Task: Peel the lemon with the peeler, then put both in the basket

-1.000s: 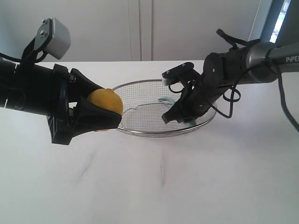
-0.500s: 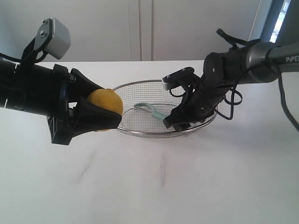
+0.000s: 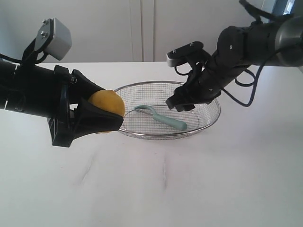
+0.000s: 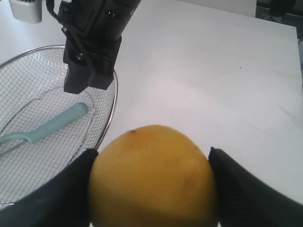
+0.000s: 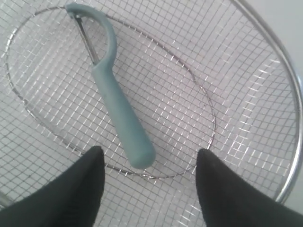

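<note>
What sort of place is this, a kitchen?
Probably a robotics lab or test bench rather than a kitchen: two black robot arms work over a white table against plain pale panels, and the only kitchen things are a lemon, a peeler and a wire basket.

Lemon (image 3: 108, 101) — lower half behind left hand (image 3: 113, 106)

The left claw (image 3: 113, 108) reaches in level from the left, clamped on the lemon (image 3: 106, 101) — the right claw (image 3: 180, 105) hangs angled downward, jaws spread apart.
</note>
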You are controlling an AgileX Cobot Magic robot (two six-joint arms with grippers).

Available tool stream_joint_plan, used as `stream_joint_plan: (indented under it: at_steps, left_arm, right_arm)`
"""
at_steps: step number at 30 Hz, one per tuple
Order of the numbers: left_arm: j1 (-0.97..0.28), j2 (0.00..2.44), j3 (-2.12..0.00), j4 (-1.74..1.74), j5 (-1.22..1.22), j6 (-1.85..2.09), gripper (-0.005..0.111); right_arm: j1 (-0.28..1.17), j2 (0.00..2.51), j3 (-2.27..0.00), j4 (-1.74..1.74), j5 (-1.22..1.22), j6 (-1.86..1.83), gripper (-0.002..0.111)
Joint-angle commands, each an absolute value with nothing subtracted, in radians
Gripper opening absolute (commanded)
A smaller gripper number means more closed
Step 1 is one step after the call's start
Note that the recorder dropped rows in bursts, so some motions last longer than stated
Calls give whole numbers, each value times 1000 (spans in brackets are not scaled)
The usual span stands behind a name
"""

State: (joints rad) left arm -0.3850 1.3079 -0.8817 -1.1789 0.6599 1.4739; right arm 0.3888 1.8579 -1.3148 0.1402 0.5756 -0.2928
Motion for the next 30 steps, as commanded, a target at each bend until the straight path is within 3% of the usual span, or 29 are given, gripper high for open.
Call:
stream_joint_plan:
  at_steps: [1, 5, 15, 30]
  left_arm:
    - [-386, 1305, -885, -1210, 682, 1474, 0]
    - [-386, 1305, -885, -1210, 682, 1474, 0]
    - [-386, 1305, -885, -1210, 684, 1474, 0]
    - [-386, 1305, -885, -1210, 699, 1474, 0]
  right_arm:
    - [388, 1781, -1319, 145, 644, -284, 54]
    - [388, 1729, -1319, 149, 754, -279, 48]
    - [388, 1593, -1319, 145, 1038, -279, 0]
    - [388, 1509, -1319, 145, 1116, -279, 0]
